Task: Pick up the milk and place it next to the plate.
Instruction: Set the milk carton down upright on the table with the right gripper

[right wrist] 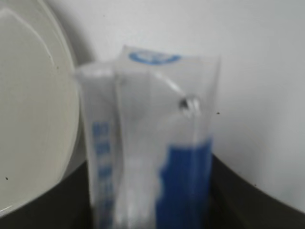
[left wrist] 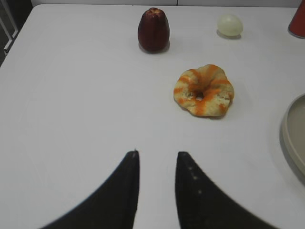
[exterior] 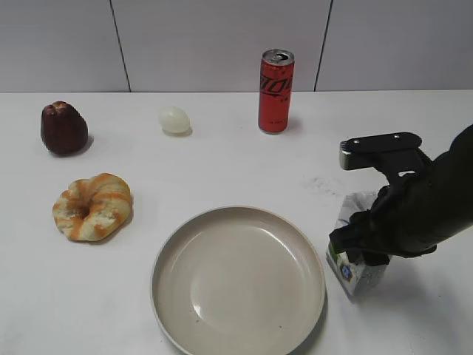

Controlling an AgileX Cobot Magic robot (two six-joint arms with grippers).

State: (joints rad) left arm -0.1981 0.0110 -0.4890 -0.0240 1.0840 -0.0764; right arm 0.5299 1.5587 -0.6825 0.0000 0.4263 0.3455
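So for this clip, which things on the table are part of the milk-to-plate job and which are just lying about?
Part of the job:
- milk, held in the right gripper, just right of the plate
- plate

Just lying about:
- red soda can
- pale egg-shaped object
- dark red fruit
- orange-striped bread ring
- left gripper, open, holding nothing

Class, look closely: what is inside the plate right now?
Nothing. The plate shows only bare glossy cream surface, apart from tiny dark specks. The milk stands outside its right rim, in the right gripper.
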